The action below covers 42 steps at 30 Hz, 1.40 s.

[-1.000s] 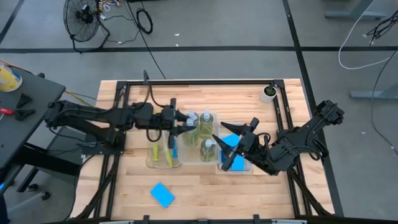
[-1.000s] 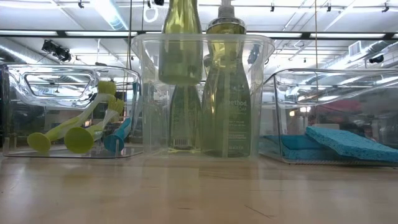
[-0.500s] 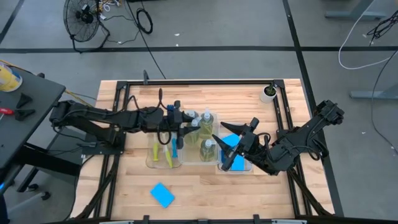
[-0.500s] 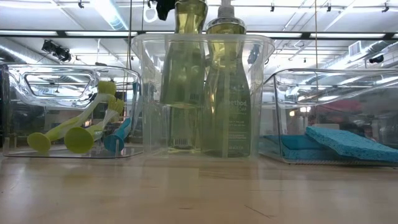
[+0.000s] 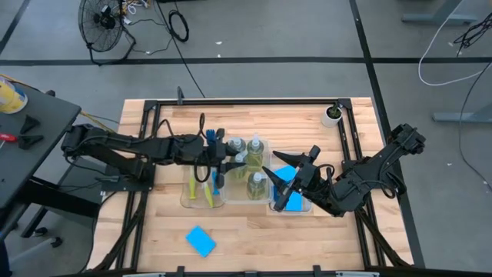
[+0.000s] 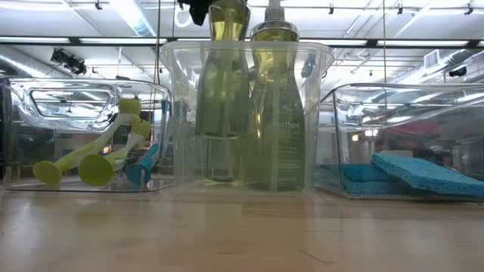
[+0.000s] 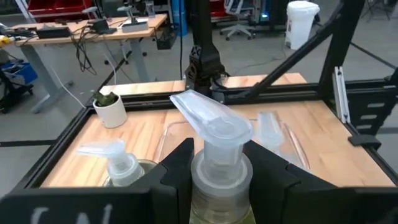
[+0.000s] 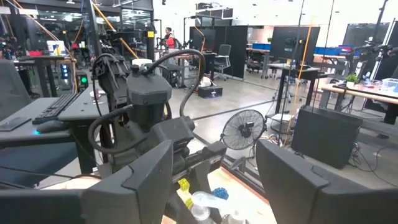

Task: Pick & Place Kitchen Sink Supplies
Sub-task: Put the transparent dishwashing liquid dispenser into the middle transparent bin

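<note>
My left gripper [image 5: 231, 159] is shut on a clear pump bottle of yellow-green soap [image 6: 227, 75]. The bottle hangs partly inside the clear middle tray [image 6: 170, 113]. Another soap bottle [image 6: 276, 113] stands in that tray on its base, and more pump tops [image 5: 256, 144] show from above. Dish brushes [image 6: 98, 162] lie in the left tray. Blue sponges [image 6: 423, 172] lie in the right tray. My right gripper [image 5: 292, 171] hovers open above the right tray, with nothing between its fingers [image 8: 149, 180]. My left gripper pinches the bottle's neck collar [image 7: 221, 171], just under the pump head, between its two fingers [image 7: 177, 168]. The fingers come nearly level from the table's left side. The bottle hangs upright below them, its lower half inside the middle tray and its base above the tray's floor.
One loose blue sponge [image 5: 201, 240] lies on the wood near the front edge. A small white plant pot [image 5: 332, 115] stands at the far right corner. A black frame [image 5: 154, 104] runs round the table's edges.
My left gripper has come down and a little toward the table's right with the soap bottle. The bottle has sunk deeper into the middle tray and hangs more upright. The right arm has kept still.
</note>
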### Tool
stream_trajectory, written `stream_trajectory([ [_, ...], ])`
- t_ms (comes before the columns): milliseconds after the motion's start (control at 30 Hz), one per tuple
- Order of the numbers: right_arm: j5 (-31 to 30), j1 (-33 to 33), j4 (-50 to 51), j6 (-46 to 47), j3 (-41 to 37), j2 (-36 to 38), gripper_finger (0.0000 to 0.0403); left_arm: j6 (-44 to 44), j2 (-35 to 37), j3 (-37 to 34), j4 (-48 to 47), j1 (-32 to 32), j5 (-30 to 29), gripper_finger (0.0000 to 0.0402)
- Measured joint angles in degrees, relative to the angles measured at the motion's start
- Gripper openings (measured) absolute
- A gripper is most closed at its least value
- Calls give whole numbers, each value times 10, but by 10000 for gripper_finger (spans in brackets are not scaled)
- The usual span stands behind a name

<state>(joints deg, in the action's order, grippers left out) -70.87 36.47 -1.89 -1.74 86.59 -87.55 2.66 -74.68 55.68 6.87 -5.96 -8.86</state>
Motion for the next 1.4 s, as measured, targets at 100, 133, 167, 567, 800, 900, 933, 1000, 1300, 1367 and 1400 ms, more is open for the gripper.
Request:
stream_trajectory([
  [100,0,0,0,0,0,0,231,1,-5,0,-4,-1,8,119],
  [133,0,0,0,0,0,0,231,1,-7,0,-5,-1,11,118],
  [167,0,0,0,0,0,0,231,-2,-7,0,-12,-2,14,118],
  [567,0,0,3,12,0,0,231,-9,-52,0,-22,-20,23,118],
  [800,14,0,3,13,0,0,231,-7,-53,0,-25,-16,12,126],
  [900,14,0,3,13,0,0,231,-8,-52,1,-27,-13,12,148],
  [933,14,0,3,13,0,0,231,-9,-51,2,-34,-13,9,154],
  [1000,14,0,3,13,0,0,231,-8,-51,2,-45,-13,10,165],
  [1300,14,0,4,13,0,0,231,-2,-44,1,-72,-13,-5,192],
  [1367,14,0,3,13,0,0,231,6,-32,1,-77,-13,-8,196],
  [1400,15,0,4,13,0,0,231,8,-24,1,-88,-13,-8,197],
])
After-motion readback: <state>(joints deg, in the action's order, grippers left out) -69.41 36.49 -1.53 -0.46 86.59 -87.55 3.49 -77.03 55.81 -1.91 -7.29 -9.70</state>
